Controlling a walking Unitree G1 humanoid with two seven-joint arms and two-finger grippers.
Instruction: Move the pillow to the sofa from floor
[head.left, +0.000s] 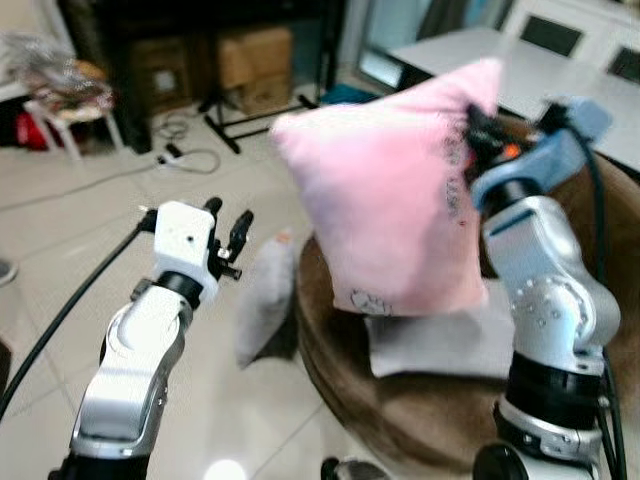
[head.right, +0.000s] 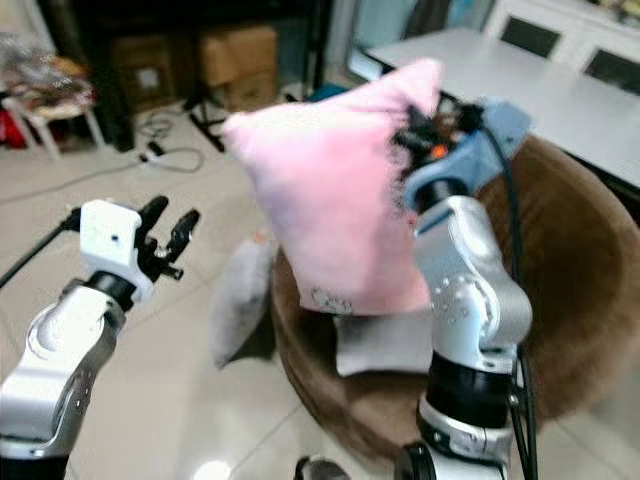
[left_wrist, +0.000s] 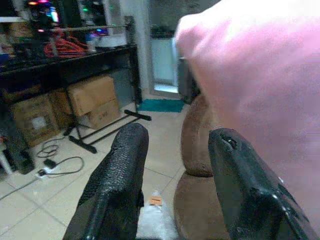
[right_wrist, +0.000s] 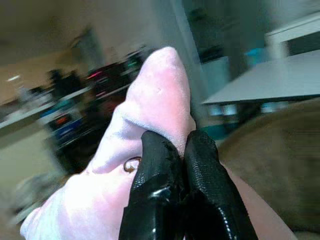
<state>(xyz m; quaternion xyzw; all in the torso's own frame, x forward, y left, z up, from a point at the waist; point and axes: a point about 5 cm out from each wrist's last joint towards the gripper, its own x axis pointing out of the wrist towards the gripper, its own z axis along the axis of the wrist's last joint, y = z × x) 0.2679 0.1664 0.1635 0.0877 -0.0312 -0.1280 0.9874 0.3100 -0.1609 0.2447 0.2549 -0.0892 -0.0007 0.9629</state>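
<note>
Hanging in the air at the centre of the frame, the pink pillow (head.left: 385, 200) is pinched near its upper right corner by the right hand (right_wrist: 172, 185), whose two black fingers (right_wrist: 155, 190) are closed tight on a fold of the fabric. The pillow droops from that grip, its lower edge just above a grey cushion (head.left: 440, 345) that lies flat on the seat of the brown round sofa (head.left: 400, 410). The sofa fills the lower right of the frame, with its curved back rising behind the right arm.

At centre left of the frame, the left hand (head.left: 228, 238) is raised with its fingers (left_wrist: 117, 185) spread well apart and nothing between them. It stays clear of the pillow, to the pillow's left.

A second grey pillow (head.left: 262, 300) leans against the sofa's outer side, standing on the pale tiled floor (head.left: 90, 230) between the left hand and the sofa.

In the upper left of the frame, cardboard boxes (head.left: 255, 55) sit under a dark rack, and a cable with a power strip (head.left: 180, 155) trails over the tiles. A white surface (head.left: 560, 80) stretches across the upper right of the frame, behind the sofa.
</note>
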